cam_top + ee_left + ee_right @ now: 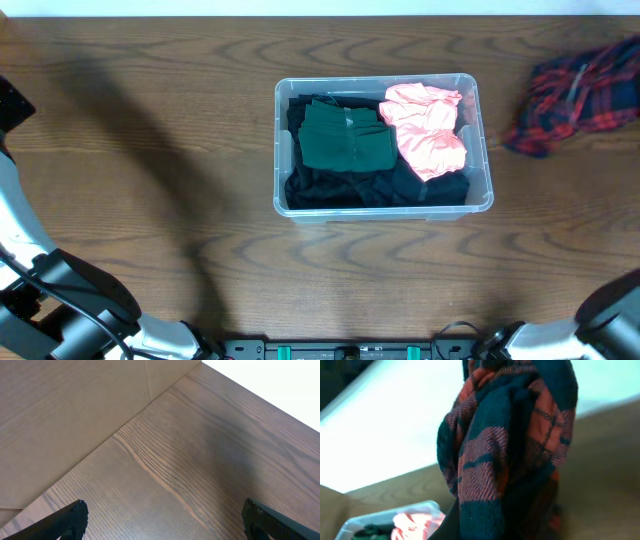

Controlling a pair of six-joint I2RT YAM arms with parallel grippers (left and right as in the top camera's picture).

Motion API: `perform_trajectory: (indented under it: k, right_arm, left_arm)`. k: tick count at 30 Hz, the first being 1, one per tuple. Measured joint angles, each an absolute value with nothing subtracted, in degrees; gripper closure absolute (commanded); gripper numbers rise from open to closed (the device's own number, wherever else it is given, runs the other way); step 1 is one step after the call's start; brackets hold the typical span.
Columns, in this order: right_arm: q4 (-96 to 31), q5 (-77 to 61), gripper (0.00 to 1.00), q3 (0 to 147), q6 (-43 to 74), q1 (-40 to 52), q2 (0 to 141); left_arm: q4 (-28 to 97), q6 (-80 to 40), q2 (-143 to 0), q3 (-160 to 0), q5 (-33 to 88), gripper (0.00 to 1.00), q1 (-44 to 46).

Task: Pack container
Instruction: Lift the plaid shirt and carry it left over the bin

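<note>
The clear container [482, 150] stands mid-table and holds a folded green garment [345, 140], a pink garment [428, 128] and dark cloth [340, 188] underneath. A red-and-navy plaid cloth [575, 92] hangs bunched at the far right, away from the container. In the right wrist view the plaid cloth [510, 455] hangs down the middle of the frame. My right gripper [485, 532] is shut on it, with only one dark finger [451, 522] showing. The container's corner [385, 516] lies beyond, lower left. My left gripper [162, 512] is open over bare wood, nothing between its fingers.
The left arm's links [60, 290] sit at the table's front left corner and the right arm's base [610, 315] at the front right. A cardboard wall [65, 405] borders the table in the left wrist view.
</note>
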State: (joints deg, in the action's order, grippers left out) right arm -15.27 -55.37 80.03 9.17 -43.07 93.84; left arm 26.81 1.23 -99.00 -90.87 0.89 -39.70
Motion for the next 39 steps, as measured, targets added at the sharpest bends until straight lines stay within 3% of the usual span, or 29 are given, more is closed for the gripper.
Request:
perform_trajectory:
  k: [19,28,39]
  right_arm:
    - [-8.3,-56.9,0.99,80.0,26.4,-18.6,71.3]
    - [-11.3,-55.9,0.99,80.0,28.3,-4.7,71.5]
    - [-12.2,-39.4,0.99,80.0,30.3,13.8,76.2]
  left_arm:
    - [26.8,1.2,-99.0,-90.9,0.9,0.02,-39.7]
    - [26.8,1.2,-99.0,-90.9,0.9,0.02,-39.7]
    - [26.8,1.2,-99.0,-90.9,0.9,0.02,-39.7]
